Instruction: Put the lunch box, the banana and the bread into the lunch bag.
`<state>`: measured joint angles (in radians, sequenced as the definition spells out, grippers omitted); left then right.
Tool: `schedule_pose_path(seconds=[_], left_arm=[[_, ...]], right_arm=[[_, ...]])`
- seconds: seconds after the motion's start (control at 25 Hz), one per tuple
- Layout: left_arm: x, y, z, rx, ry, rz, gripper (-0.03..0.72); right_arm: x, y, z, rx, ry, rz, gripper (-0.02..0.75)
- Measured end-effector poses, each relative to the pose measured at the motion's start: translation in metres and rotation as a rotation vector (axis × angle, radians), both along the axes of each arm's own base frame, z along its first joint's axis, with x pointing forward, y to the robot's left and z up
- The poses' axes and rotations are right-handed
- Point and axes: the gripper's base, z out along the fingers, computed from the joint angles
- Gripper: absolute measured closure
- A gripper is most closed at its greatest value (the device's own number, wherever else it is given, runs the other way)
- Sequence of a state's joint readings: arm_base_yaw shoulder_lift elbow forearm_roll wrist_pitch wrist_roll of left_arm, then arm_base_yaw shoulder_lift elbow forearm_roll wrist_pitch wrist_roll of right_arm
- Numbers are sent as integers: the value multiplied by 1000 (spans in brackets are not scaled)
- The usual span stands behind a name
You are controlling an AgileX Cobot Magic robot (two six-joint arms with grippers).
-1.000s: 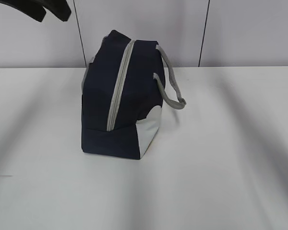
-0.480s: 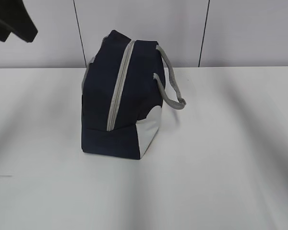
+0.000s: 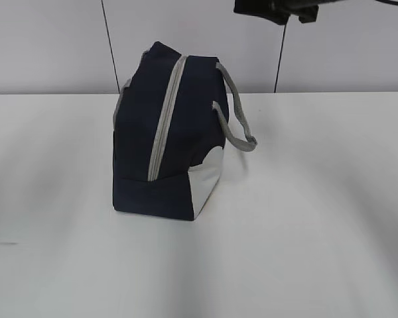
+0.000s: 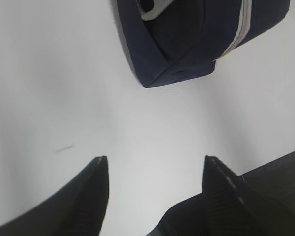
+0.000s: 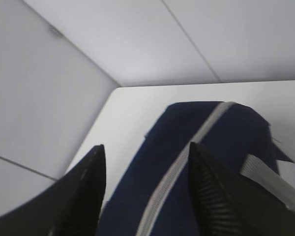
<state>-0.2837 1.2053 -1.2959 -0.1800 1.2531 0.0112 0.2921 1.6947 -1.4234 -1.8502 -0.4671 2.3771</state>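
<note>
Both hands point(image 4: 155, 164) point(image 5: 145, 152) open — seemingly empty.

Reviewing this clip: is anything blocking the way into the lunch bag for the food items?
Yes. The lunch bag stands upright on the table with its grey zipper closed along the length that shows, so there is no opening. The lunch box, banana and bread appear in no view. Both hands are open and empty.

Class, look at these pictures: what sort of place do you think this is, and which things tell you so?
Probably a robot test bench in a lab: a bare white table, plain grey wall panels behind it, and a single lunch bag set between two open black grippers.
</note>
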Motion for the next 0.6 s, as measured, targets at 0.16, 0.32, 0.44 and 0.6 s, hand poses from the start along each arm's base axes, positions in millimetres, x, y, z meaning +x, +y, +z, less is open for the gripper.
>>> schedule_pose_path(seconds=[0.16, 0.32, 0.44, 0.6], left_arm=[[-16, 5, 5, -9, -31, 0, 255], [-25, 7, 7, -14, -48, 0, 255], [-29, 9, 7, -16, -53, 0, 255], [-35, 10, 10, -25, -67, 9, 255]], right_arm=[[-37, 13, -25, -104, -25, -145, 312], [-60, 25, -55, -173, 8, -187, 315], [-68, 25, -72, -207, 46, -190, 337], [-72, 22, -84, -230, 73, -200, 350]])
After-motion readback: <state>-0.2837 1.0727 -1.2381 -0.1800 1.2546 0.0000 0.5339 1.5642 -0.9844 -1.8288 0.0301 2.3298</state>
